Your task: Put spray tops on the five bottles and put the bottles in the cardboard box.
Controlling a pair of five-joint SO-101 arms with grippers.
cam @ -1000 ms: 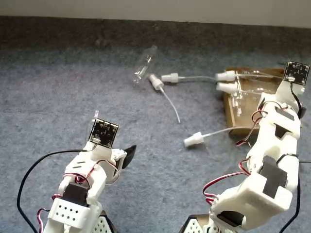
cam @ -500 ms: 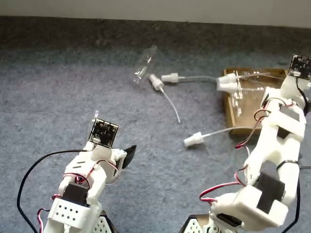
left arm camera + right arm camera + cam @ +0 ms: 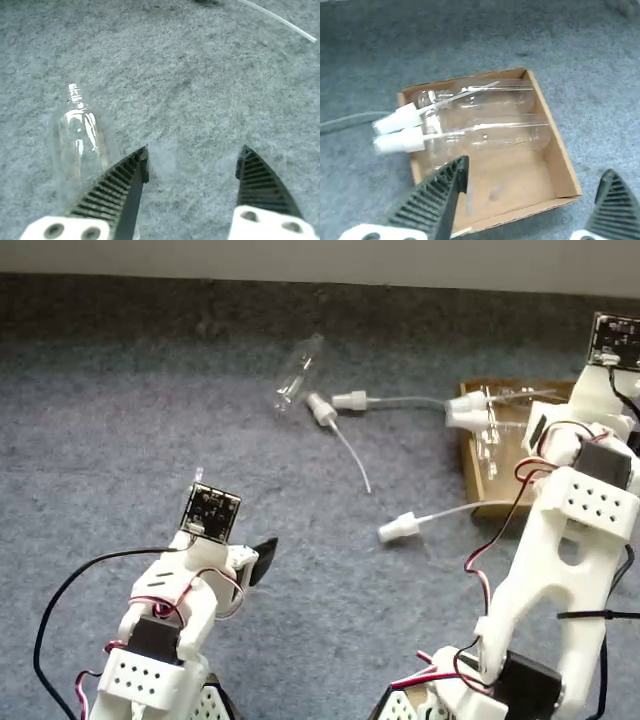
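The cardboard box (image 3: 563,161) holds three clear bottles (image 3: 492,131), two of them lying side by side, their white spray tops (image 3: 399,141) sticking out over the rim. My right gripper (image 3: 536,172) hangs open above the box with nothing in it. In the high view the box (image 3: 470,462) sits at the right under the right arm. A capless clear bottle (image 3: 80,137) lies on the carpet just outside one finger of my open left gripper (image 3: 192,167). Another capless bottle (image 3: 298,373) lies at the back. Three loose spray tops (image 3: 322,410) (image 3: 350,400) (image 3: 398,530) with long tubes lie mid-table.
Grey carpet (image 3: 120,420) covers the table. The back edge runs along a pale wall (image 3: 300,258). The right arm's white body (image 3: 565,540) stands over the front of the box. Cables (image 3: 60,600) trail by the left arm's base.
The right arm has risen and drawn back from the box, its wrist swinging toward the back right. The left arm and all bottles and tops stay where they were.
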